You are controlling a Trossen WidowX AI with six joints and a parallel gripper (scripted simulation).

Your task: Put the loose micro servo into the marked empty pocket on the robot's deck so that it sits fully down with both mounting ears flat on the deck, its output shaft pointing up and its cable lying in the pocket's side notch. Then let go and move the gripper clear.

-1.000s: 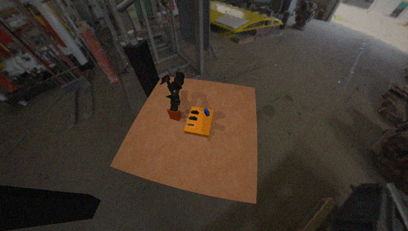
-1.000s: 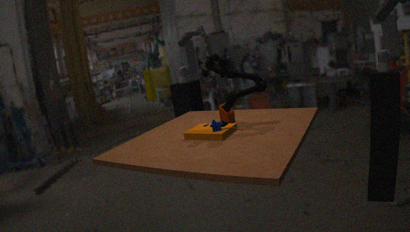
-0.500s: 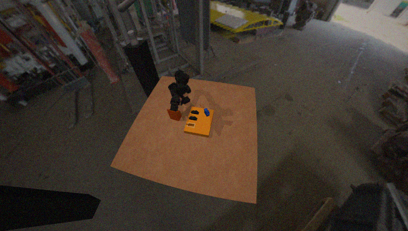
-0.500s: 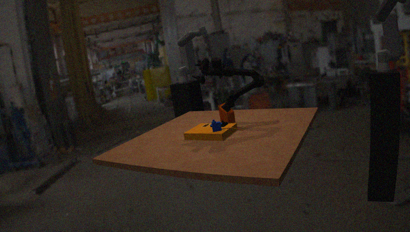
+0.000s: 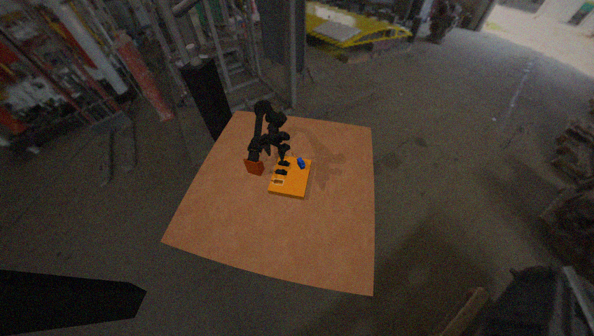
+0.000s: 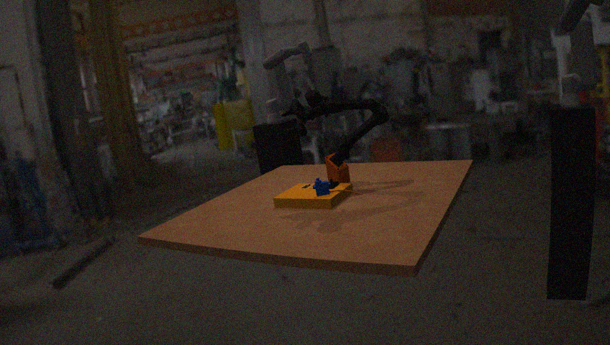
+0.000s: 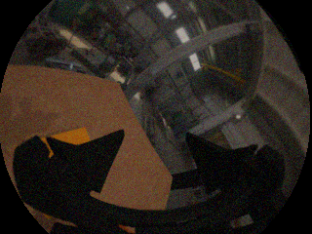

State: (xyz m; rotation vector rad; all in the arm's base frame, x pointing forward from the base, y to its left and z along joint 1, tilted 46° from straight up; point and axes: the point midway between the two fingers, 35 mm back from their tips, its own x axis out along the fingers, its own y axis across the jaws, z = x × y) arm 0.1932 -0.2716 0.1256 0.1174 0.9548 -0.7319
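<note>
Top view: My black jointed arm [image 5: 266, 133] rises from its rust-red base block [image 5: 254, 166], which stands near the table's far-left corner. The arm bends over the flat orange rectangular deck plate [image 5: 290, 185] that lies just beside the base on the square brown wooden table [image 5: 258, 233]. My jaws [image 5: 284, 155] hang above the far end of the deck. They are spread wide and hold nothing. The small blue micro servo [image 5: 300, 162] lies loose on top of the deck at its far-right corner, just beside my jaws but apart from them. Two dark seated servos [image 5: 281, 171] occupy the far pockets along the deck's left side. The marked empty pocket with a pale outline [image 5: 277, 181] sits nearer the deck's near-left corner, well apart from the blue servo.

Exterior view: The blue servo [image 6: 321, 186] rests on the deck's [image 6: 299, 197] upper surface, in front of the base block [image 6: 337, 169]. My arm [image 6: 354, 123] reaches out above it; my jaws are too dark here to make out.

Wrist view: My two dark fingers frame the lower field, standing far apart with open space between them. A strip of the orange deck [image 7: 72, 136] shows beside the left finger, over the brown table [image 7: 58, 104]. The servo is not in this view.
</note>
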